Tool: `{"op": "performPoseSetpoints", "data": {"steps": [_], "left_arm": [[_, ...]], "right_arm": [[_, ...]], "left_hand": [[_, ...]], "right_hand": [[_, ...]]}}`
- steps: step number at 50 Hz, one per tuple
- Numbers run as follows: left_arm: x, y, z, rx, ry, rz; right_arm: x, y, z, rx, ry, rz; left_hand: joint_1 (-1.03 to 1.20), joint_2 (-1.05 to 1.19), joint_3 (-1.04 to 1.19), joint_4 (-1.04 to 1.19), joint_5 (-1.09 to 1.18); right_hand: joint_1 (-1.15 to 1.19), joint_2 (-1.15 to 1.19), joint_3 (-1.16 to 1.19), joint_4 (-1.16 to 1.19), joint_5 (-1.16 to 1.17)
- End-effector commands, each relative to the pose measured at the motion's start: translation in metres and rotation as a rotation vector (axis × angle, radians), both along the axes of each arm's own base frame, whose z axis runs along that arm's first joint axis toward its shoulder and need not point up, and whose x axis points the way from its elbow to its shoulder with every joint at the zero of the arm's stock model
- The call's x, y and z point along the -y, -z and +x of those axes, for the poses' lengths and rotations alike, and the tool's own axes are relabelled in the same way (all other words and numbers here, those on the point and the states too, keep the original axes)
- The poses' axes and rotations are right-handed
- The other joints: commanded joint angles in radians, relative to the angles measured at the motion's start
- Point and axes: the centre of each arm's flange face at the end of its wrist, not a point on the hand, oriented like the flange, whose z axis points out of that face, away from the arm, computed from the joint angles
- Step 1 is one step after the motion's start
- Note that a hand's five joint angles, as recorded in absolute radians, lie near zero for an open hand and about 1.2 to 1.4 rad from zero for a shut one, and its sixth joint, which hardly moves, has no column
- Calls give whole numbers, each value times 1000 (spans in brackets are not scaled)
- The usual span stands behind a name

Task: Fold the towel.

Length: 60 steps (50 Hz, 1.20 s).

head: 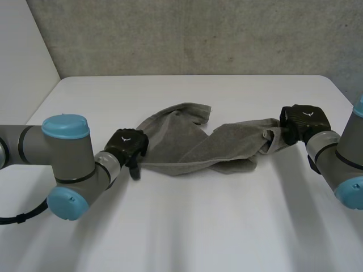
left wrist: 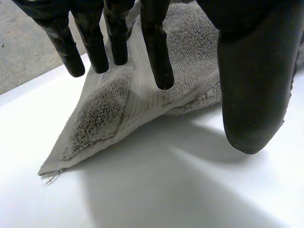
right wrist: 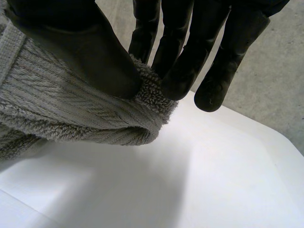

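Observation:
A grey towel (head: 187, 141) lies crumpled and twisted across the middle of the white table (head: 198, 226). My left hand (head: 127, 146) is at the towel's left edge. In the left wrist view its fingers (left wrist: 156, 47) hang straight just above a pointed corner of the towel (left wrist: 109, 109), with the thumb (left wrist: 254, 85) apart beside it, so the hand is open. My right hand (head: 303, 122) is at the towel's right end, lifted a little off the table. There the thumb (right wrist: 80, 42) and fingers pinch a rolled edge of the towel (right wrist: 71, 114).
A grey concrete wall (head: 198, 34) stands behind the table's far edge. A white panel (head: 22, 56) closes off the left side. Bare tabletop stretches in front of the towel, towards me.

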Motion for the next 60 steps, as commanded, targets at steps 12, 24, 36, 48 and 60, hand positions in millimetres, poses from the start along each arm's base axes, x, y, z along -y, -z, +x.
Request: {"op": "performPoseSetpoints", "data": {"steps": [12, 24, 36, 48, 60], "left_arm": [[6, -2, -4, -117, -21, -7], [5, -5, -5, -145, -20, 1], [18, -90, -10, -240, -3, -217], [61, -289, -15, -486, 8, -815], [95, -278, 38, -450, -152, -830]], "right_arm": [[-2, 4, 2, -3, -5, 11], [1, -3, 1, -3, -4, 9], [1, -53, 22, 3, -161, 19], [38, -255, 64, 304, -283, -803], [44, -250, 68, 394, -366, -906]], "left_hand": [[528, 759, 762, 766, 747], [814, 1045, 1048, 1052, 1034], [814, 1045, 1048, 1052, 1034], [814, 1045, 1048, 1052, 1034], [814, 1045, 1048, 1052, 1034]], "right_hand": [[76, 80, 59, 54, 65], [76, 80, 59, 54, 65], [76, 80, 59, 54, 65], [76, 80, 59, 54, 65], [76, 80, 59, 54, 65]]}}
